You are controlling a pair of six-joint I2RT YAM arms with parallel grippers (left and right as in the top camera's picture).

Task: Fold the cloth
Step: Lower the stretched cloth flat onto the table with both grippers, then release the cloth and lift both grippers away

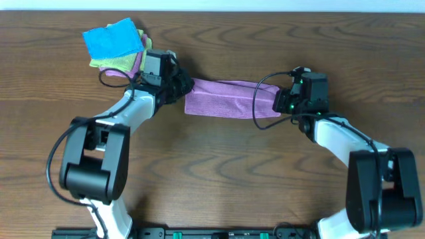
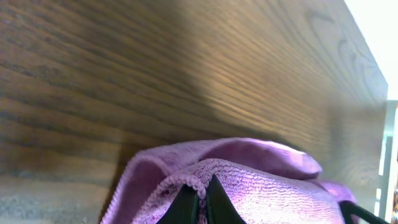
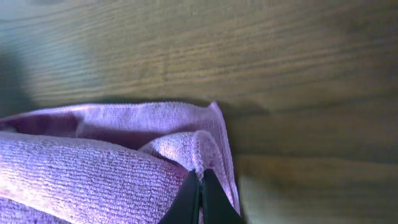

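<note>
Your left gripper is clenched on the left end of the cloth, and your right gripper on its right end, each pinching a hem. The cloth stretches between them as a narrow band across the wooden table. At the table's far left, a blue cloth lies atop a green cloth, near the left gripper.

— What is carried by the table?
— A brown wood-grain top is seen. A pile of folded cloths is stacked at its far left, a blue one uppermost and a green one under it.
— And in the middle?
— The cloth is stretched out as a lilac band. Whether it is rested on the wood cannot be told.
</note>
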